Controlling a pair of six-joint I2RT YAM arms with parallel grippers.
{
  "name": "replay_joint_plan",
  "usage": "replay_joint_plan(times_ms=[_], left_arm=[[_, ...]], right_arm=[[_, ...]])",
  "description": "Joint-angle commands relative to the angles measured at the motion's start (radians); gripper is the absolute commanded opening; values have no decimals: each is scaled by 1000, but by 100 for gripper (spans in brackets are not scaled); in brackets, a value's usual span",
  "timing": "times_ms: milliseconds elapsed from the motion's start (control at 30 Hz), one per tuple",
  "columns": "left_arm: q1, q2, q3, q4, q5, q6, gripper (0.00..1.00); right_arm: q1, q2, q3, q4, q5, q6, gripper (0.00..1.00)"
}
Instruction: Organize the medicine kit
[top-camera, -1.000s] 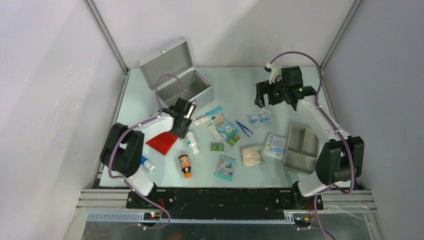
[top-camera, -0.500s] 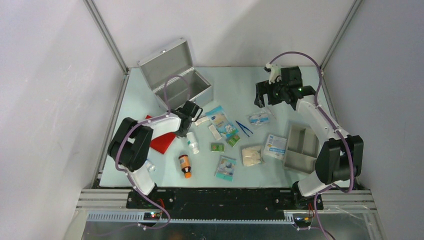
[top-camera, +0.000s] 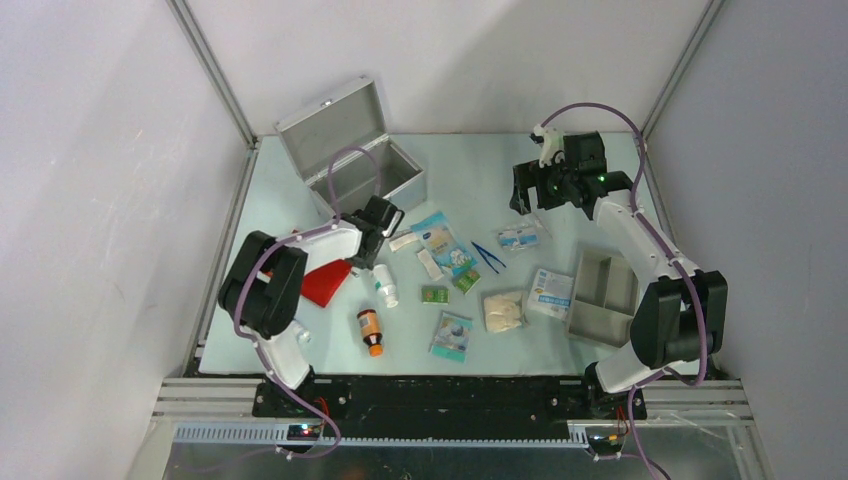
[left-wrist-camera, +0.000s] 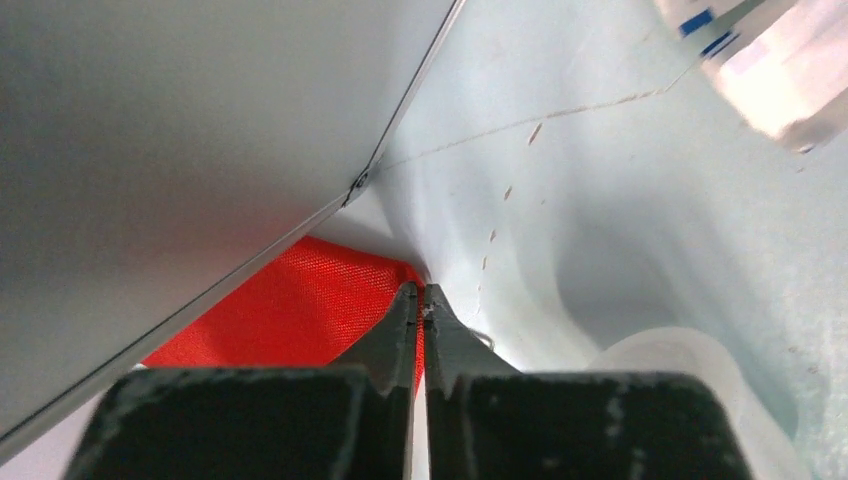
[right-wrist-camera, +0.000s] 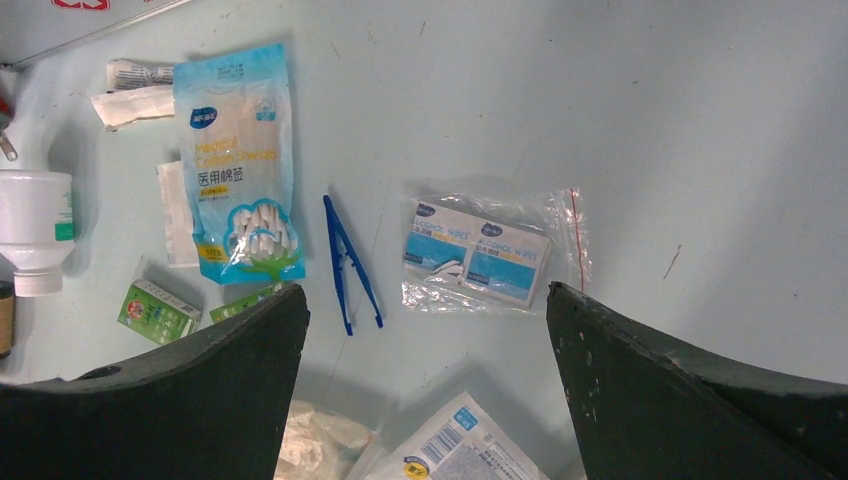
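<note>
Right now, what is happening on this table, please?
The left end effector is shut on a corner of the red pouch, just in front of the open case. The right end effector is open and holds nothing; it hangs above the tweezers and the wipes. Bottles, packets and a grey tray lie loose on the table.

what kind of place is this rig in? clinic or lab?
Looks like a lab robot cell, not a clinic: bare white panels in aluminium framing, left arm and right arm bolted at the table edge, supplies scattered beside the open medicine kit.
</note>
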Motion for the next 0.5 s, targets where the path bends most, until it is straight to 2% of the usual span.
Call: replay_joint_plan(times_ms=[0, 167, 267, 333, 367, 467], left_arm=[[37, -101, -45, -36, 67, 58, 1], [46, -274, -61, -69, 181, 129, 0], [47, -427, 9, -139, 232, 196, 0], [56, -485, 76, -207, 243, 228, 0], [57, -507, 125, -258, 247, 240, 0], [76, -537, 215, -357, 332, 309, 0]], right_arm=[[1, -8, 51, 17, -10, 8, 92], [8, -7, 62, 6, -19, 8, 92], [14, -6, 82, -14, -47, -11, 91], [19, -3, 103, -42, -125, -54, 91], [19, -2, 118, -53, -219, -108, 90], [24, 15, 148, -96, -406, -193, 84]])
